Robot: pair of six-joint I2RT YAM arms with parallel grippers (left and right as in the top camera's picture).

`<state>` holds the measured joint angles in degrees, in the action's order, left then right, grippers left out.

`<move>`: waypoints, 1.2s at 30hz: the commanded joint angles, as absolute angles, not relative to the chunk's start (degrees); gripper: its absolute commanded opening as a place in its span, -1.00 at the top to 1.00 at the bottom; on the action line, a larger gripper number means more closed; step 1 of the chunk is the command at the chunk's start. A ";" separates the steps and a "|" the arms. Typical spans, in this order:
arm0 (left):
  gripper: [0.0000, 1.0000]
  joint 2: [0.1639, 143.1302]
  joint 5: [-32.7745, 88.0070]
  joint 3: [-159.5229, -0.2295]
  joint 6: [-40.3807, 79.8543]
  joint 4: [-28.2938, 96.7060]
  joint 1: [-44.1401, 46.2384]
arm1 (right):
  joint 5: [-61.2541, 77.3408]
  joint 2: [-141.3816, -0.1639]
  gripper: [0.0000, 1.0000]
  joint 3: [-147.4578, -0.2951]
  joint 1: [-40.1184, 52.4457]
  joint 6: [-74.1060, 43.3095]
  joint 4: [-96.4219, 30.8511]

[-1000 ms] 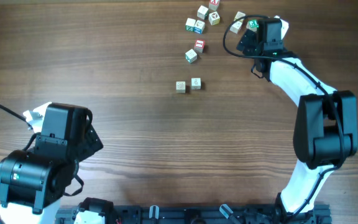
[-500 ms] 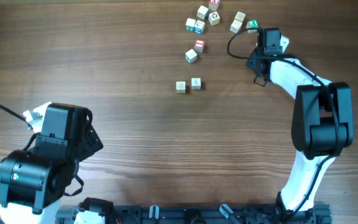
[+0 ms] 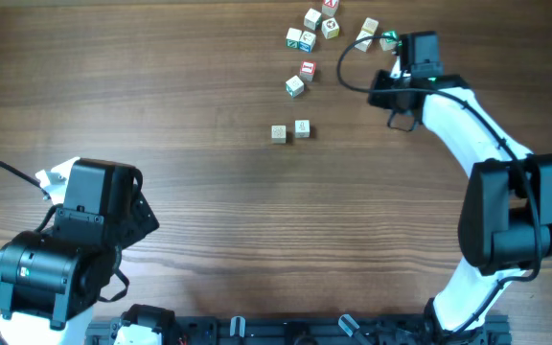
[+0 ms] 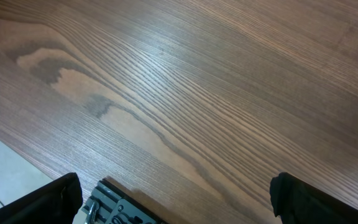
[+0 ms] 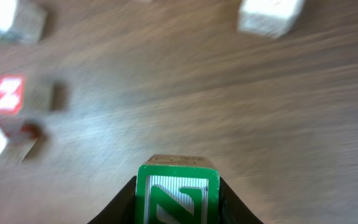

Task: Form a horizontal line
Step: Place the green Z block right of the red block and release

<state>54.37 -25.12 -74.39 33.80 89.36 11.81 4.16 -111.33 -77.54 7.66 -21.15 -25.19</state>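
On table (image 3: 180, 86), far right: right hand (image 5: 178, 202) pinches green-marked cube (image 5: 178, 186); left hand (image 4: 179, 202) spread; two-cube row (image 3: 300, 128) at centre.

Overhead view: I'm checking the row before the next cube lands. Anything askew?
Slightly. In the started row, the left cube and right cube sit apart and staggered, the right one higher in the picture. The right gripper holds a green-marked cube.

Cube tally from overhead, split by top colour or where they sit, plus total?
Red-topped cubes: 2
Green-marked cube in the right gripper: 1
Pair of cubes set side by side mid-table: 2
Other loose cubes, marks too small to read: 8
Total: 13
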 commanded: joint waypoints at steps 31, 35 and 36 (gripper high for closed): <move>-1.00 54.00 -26.04 -74.15 35.00 89.23 11.33 | -0.19 -117.25 0.10 -76.09 22.33 -24.21 -23.99; -1.00 54.00 -26.04 -74.15 35.03 89.23 11.33 | -0.16 -117.03 -0.25 -76.14 22.33 -25.50 -21.71; -1.00 54.00 -26.04 -74.15 35.03 89.23 11.33 | -0.16 -116.73 -0.30 -76.16 22.33 -26.41 -21.43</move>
<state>54.37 -25.12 -74.39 33.80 89.36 11.81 0.99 -116.75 -76.31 22.00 -24.32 -22.70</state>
